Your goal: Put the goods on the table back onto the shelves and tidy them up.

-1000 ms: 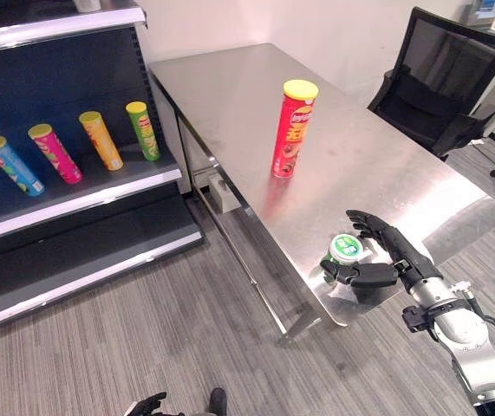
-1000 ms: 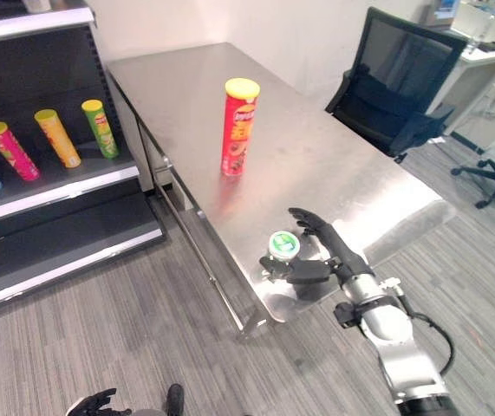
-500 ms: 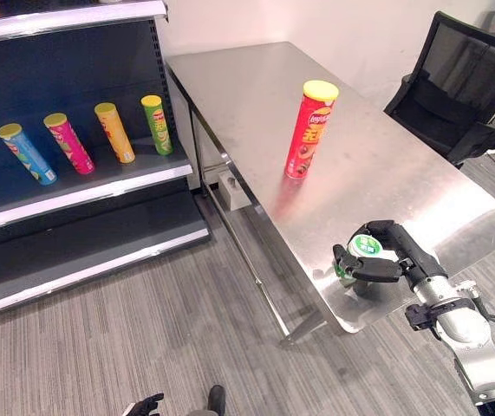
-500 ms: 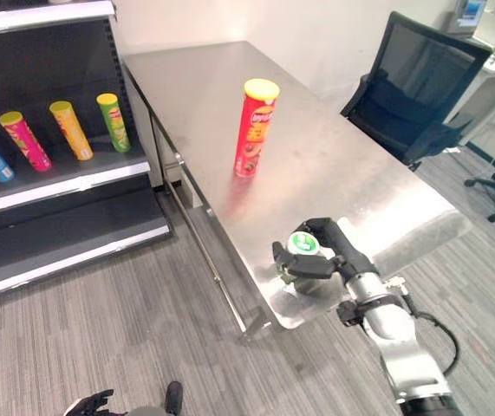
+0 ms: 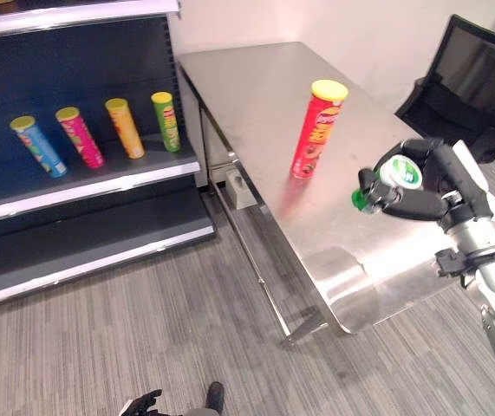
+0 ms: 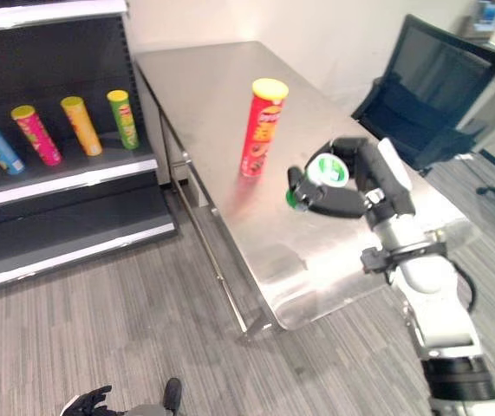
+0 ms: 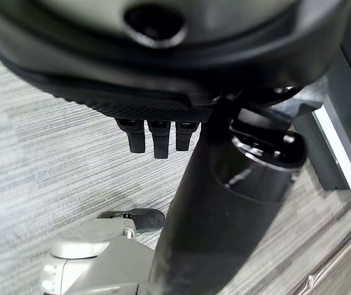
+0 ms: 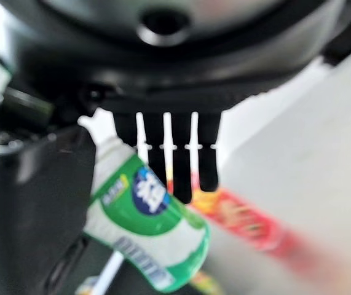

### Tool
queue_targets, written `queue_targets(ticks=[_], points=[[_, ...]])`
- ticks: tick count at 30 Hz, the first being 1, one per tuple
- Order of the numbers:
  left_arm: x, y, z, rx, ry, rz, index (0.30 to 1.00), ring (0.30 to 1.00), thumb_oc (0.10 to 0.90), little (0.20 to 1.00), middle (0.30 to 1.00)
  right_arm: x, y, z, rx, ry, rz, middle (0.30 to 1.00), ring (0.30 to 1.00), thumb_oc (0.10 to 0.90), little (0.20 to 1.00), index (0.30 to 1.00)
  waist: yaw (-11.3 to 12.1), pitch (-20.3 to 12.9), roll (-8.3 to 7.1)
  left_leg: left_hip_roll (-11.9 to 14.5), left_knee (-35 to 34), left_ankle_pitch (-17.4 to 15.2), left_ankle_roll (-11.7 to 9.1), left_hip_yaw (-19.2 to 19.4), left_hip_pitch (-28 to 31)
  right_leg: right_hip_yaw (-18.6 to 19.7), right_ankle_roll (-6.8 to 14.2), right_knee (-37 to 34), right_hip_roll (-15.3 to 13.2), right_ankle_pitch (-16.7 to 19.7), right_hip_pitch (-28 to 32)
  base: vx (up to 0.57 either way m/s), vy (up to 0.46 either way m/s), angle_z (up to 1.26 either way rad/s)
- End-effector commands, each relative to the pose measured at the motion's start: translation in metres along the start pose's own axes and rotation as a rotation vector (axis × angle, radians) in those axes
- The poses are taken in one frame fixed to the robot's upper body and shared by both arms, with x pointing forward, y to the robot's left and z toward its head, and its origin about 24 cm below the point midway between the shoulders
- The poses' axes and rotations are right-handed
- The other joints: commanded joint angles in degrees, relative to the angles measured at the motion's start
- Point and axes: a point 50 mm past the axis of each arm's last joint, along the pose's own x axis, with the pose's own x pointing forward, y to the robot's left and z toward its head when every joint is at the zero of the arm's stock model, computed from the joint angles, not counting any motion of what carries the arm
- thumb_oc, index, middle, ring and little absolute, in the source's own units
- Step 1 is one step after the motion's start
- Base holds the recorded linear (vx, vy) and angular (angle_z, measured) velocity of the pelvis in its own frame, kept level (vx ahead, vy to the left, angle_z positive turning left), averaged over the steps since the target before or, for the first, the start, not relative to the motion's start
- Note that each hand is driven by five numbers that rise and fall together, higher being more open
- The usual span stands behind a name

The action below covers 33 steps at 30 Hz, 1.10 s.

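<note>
Round green-white tub (image 5: 392, 180), right robot hand (image 5: 433, 186) clasping

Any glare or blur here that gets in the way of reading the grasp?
Left eye view: the steel table shows bright glare patches near its front corner, yet the right hand curled round the green can reads clearly. Right wrist view: the green can is soft, and the red tube behind it smears into a streak.
</note>
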Motion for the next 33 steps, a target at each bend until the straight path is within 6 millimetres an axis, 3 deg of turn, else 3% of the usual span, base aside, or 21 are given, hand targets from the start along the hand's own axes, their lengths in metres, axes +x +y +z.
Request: queue_targets(ticks=[1,7,9,11,12,13,14,15,17,19,21,23,24,25,26,28,29,30,31,33], points=[[0.001,0.010,0.006,0.032,-0.022,-0.004,0.900,0.900,0.800,0.900,0.900,0.015,-0.018,0.068,0.031,-0.357,-0.050,0.300,0.300,0.400,0.300,0.300,2.5,-3.9,1.50,10.3,0.4,-0.4,-6.0,3.3,2.5,0.6,1.9,0.4,1.4,-0.1,-2.7,-0.03,-0.046,0.09],[0.002,0.008,0.010,-0.011,-0.032,0.000,0.900,0.900,0.800,0.900,0.900,0.022,-0.023,0.074,0.090,-0.398,-0.086,0.300,0.300,0.400,0.300,0.300,4.1,-1.5,1.01,9.6,7.2,-1.4,-6.2,0.5,-1.8,-1.3,1.3,0.4,0.9,0.2,-1.7,-0.08,-0.014,0.21],[0.002,0.009,0.011,-0.014,-0.036,0.003,0.900,0.900,0.800,0.900,0.900,0.021,-0.027,0.074,0.090,-0.402,-0.106,0.300,0.300,0.400,0.300,0.300,4.4,-1.3,0.59,10.6,7.9,-1.5,-6.5,-0.4,-2.3,-1.7,1.2,0.4,0.6,0.3,-1.6,-0.02,0.072,0.38],[0.003,0.011,0.018,-0.011,-0.053,0.015,0.900,0.900,0.800,0.900,0.900,0.019,-0.033,0.082,0.084,-0.435,-0.123,0.300,0.300,0.400,0.300,0.300,3.3,-0.7,-0.30,16.4,8.2,-1.1,-7.0,0.1,-1.2,-3.5,2.3,0.4,-1.9,1.0,-1.7,-0.06,0.336,0.42],[0.003,0.011,0.018,-0.022,-0.058,0.021,0.900,0.900,0.800,0.900,0.900,0.018,-0.034,0.083,0.081,-0.439,-0.125,0.300,0.300,0.400,0.300,0.300,2.6,-1.0,-0.12,17.9,7.6,-0.7,-7.1,0.7,-0.6,-3.9,2.6,0.4,-2.5,1.1,-2.1,-0.05,0.437,0.27],[0.003,0.013,0.019,-0.032,-0.061,0.030,0.900,0.900,0.800,0.900,0.900,0.015,-0.038,0.086,0.071,-0.450,-0.142,0.300,0.300,0.400,0.300,0.300,1.7,-1.4,0.22,19.5,6.4,0.2,-7.5,1.8,-0.1,-4.4,3.2,0.4,-3.3,1.2,-2.4,0.00,0.512,0.25],[0.004,0.014,0.019,-0.027,-0.057,0.036,0.900,0.900,0.800,0.900,0.900,0.007,-0.046,0.088,0.052,-0.452,-0.178,0.300,0.300,0.400,0.300,0.300,0.1,-2.8,1.42,21.6,2.7,2.2,-8.5,5.6,0.8,-5.6,4.2,0.4,-4.5,1.6,-2.3,0.04,0.540,0.40],[0.003,0.015,0.017,-0.020,-0.050,0.035,0.900,0.900,0.800,0.900,0.900,0.006,-0.047,0.088,0.052,-0.454,-0.188,0.300,0.300,0.400,0.300,0.300,-0.2,-3.5,2.17,21.8,1.2,1.9,-9.0,7.1,1.5,-5.5,4.6,0.4,-5.0,1.8,-2.3,0.08,0.565,0.62],[0.003,0.015,0.016,0.009,-0.041,0.028,0.900,0.900,0.800,0.900,0.900,0.001,-0.051,0.088,0.037,-0.452,-0.217,0.300,0.300,0.400,0.300,0.300,-0.6,-4.9,2.61,20.1,1.0,0.5,-9.4,7.0,1.4,-6.2,5.9,0.5,-7.8,3.3,-2.5,0.09,0.493,0.59],[0.006,0.015,0.025,0.044,-0.059,0.025,0.900,0.900,0.800,0.900,0.900,-0.002,-0.054,0.089,-0.005,-0.445,-0.242,0.300,0.300,0.400,0.300,0.300,-0.7,-5.2,1.58,16.8,2.2,-1.9,-8.7,7.0,0.5,-7.4,7.8,1.0,-12.5,5.8,-2.3,0.06,0.509,0.61],[0.006,0.015,0.031,0.065,-0.081,0.020,0.900,0.900,0.800,0.900,0.900,0.001,-0.053,0.090,-0.031,-0.437,-0.246,0.300,0.300,0.400,0.300,0.300,-0.5,-5.2,0.59,12.5,2.8,-4.4,-6.5,7.2,0.2,-7.3,8.9,3.2,-17.2,8.9,-3.4,0.04,0.483,0.60],[0.005,0.024,0.035,0.070,-0.099,0.043,0.900,0.900,0.800,0.900,0.900,0.009,-0.047,0.094,-0.042,-0.455,-0.242,0.300,0.300,0.400,0.300,0.300,0.1,-4.5,0.35,8.2,1.0,-5.6,-3.9,9.4,1.5,-7.7,9.1,8.3,-22.3,14.4,-6.4,0.00,0.488,0.31],[0.005,0.024,0.035,0.070,-0.099,0.043,0.900,0.900,0.800,0.900,0.900,0.009,-0.047,0.094,-0.041,-0.456,-0.242,0.300,0.300,0.400,0.300,0.300,0.1,-4.5,0.31,8.1,1.0,-5.6,-3.9,9.5,1.6,-7.6,9.1,8.4,-22.3,14.4,-6.5,0.03,0.597,-0.03],[0.005,0.032,0.043,0.087,-0.120,0.065,0.900,0.900,0.800,0.900,0.900,0.011,-0.045,0.093,-0.070,-0.444,-0.225,0.300,0.300,0.400,0.300,0.300,-1.1,-3.4,0.76,5.5,0.3,-5.9,-2.2,8.6,2.1,-3.6,7.0,13.5,-19.0,12.0,-9.5,0.06,0.448,-0.06],[0.005,0.032,0.044,0.087,-0.126,0.063,0.900,0.900,0.800,0.900,0.900,0.010,-0.046,0.095,-0.083,-0.444,-0.224,0.300,0.300,0.400,0.300,0.300,-1.5,-3.0,1.09,4.9,0.3,-5.9,-1.7,8.0,2.3,-0.6,6.1,14.0,-16.0,9.3,-11.0,0.10,0.509,0.11],[0.005,0.032,0.041,0.094,-0.114,0.059,0.900,0.900,0.800,0.900,0.900,0.011,-0.048,0.099,-0.089,-0.460,-0.227,0.300,0.300,0.400,0.300,0.300,-1.8,-2.9,1.57,3.9,0.3,-6.3,-1.2,7.2,3.0,1.8,4.9,13.0,-11.4,5.1,-12.1,0.12,0.168,0.78],[0.005,0.032,0.040,0.097,-0.107,0.058,0.900,0.900,0.800,0.900,0.900,0.013,-0.049,0.102,-0.093,-0.470,-0.226,0.300,0.300,0.400,0.300,0.300,-1.9,-2.6,1.48,3.3,0.3,-6.2,-1.0,6.7,3.1,2.5,4.3,11.7,-9.4,4.8,-12.6,0.08,0.069,0.64],[0.005,0.031,0.040,0.096,-0.107,0.058,0.900,0.900,0.800,0.900,0.900,0.013,-0.049,0.102,-0.093,-0.470,-0.226,0.300,0.300,0.400,0.300,0.300,-2.0,-2.7,1.50,3.3,0.3,-6.1,-1.0,6.7,3.1,2.5,4.3,11.6,-9.3,4.8,-12.6,0.13,0.059,0.21],[0.005,0.029,0.038,0.095,-0.097,0.052,0.900,0.900,0.800,0.900,0.900,0.017,-0.048,0.104,-0.095,-0.472,-0.207,0.300,0.300,0.400,0.300,0.300,-2.2,-1.9,1.12,2.4,0.3,-6.6,-0.6,6.0,3.9,4.3,3.9,9.9,-5.2,4.6,-14.6,0.13,0.060,0.36],[0.006,0.025,0.039,0.092,-0.098,0.040,0.900,0.900,0.800,0.900,0.900,0.019,-0.046,0.104,-0.061,-0.485,-0.203,0.300,0.300,0.400,0.300,0.300,-2.8,-1.0,0.82,1.1,0.3,-6.4,-0.2,5.1,4.0,5.4,3.9,8.4,-2.0,5.8,-17.0,0.13,0.079,0.55]])
